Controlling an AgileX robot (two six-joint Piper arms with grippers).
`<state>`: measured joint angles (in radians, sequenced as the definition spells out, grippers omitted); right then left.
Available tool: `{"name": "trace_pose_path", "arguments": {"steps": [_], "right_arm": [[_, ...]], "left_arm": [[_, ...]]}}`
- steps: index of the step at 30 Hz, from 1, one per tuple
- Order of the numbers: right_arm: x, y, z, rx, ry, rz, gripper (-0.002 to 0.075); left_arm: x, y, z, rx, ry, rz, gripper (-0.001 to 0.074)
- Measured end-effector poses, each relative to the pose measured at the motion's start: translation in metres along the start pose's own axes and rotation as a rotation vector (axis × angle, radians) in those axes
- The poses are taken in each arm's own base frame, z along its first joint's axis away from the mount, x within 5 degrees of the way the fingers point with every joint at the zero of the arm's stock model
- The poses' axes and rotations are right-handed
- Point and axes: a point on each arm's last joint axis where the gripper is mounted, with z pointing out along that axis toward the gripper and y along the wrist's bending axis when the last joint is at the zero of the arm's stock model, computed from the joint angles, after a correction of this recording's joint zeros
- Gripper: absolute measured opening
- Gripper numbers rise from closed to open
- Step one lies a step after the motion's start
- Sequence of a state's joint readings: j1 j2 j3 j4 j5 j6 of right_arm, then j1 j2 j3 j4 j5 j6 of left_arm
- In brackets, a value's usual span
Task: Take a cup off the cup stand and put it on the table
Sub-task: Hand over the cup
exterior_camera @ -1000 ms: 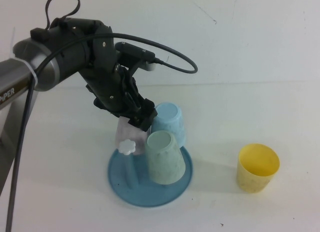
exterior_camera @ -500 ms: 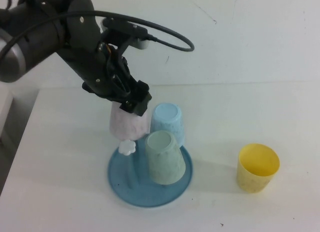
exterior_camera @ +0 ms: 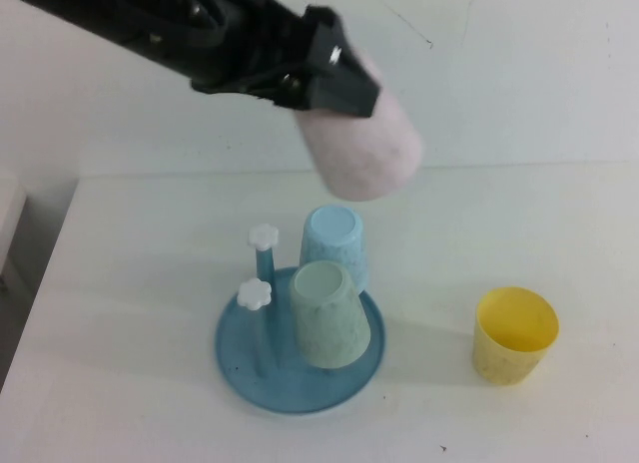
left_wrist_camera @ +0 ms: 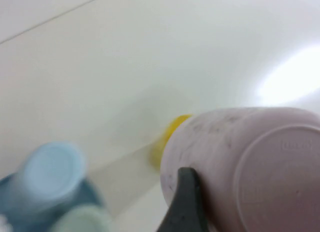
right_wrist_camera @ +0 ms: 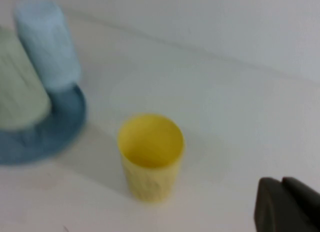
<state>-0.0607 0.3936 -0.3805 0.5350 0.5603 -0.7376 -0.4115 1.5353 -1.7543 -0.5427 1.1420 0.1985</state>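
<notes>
Pink cup (exterior_camera: 364, 149) gripped in left gripper (exterior_camera: 334, 79) jaws, high above cup stand (exterior_camera: 300, 368); right gripper (right_wrist_camera: 287, 207) over the counter (exterior_camera: 499, 233), jaws shut, empty.

The worktop (exterior_camera: 150, 383) is viewed from above; the yellow tumbler (exterior_camera: 514, 335) is shared by all views.

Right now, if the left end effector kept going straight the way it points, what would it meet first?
The left end effector, shut on the pink cup, points down and rightward. The path looks free until the table between the cup stand and yellow cup, though depth is uncertain.
</notes>
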Motion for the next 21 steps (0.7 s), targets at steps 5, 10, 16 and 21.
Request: {"name": "trace_pose_path", "arguments": {"steps": [5, 10, 16, 21], "right_arm": [[-0.051, 0.017, -0.024, -0.207, -0.293, 0.086, -0.0003], [-0.08, 0.037, -0.05, -0.444, -0.594, -0.038, 0.0], [-0.089, 0.041, -0.059, -0.509, -0.716, -0.014, 0.0224], [-0.091, 0.035, -0.057, -0.445, -0.726, 0.014, 0.0418]], "left_arm": [[-0.009, -0.036, -0.01, 0.386, -0.098, -0.035, 0.0539], [-0.02, -0.055, -0.021, 0.679, -0.207, -0.076, 0.0539], [-0.023, -0.071, -0.022, 0.811, -0.258, -0.042, 0.0539], [-0.019, -0.089, -0.004, 0.866, -0.21, -0.019, 0.0539]]}}
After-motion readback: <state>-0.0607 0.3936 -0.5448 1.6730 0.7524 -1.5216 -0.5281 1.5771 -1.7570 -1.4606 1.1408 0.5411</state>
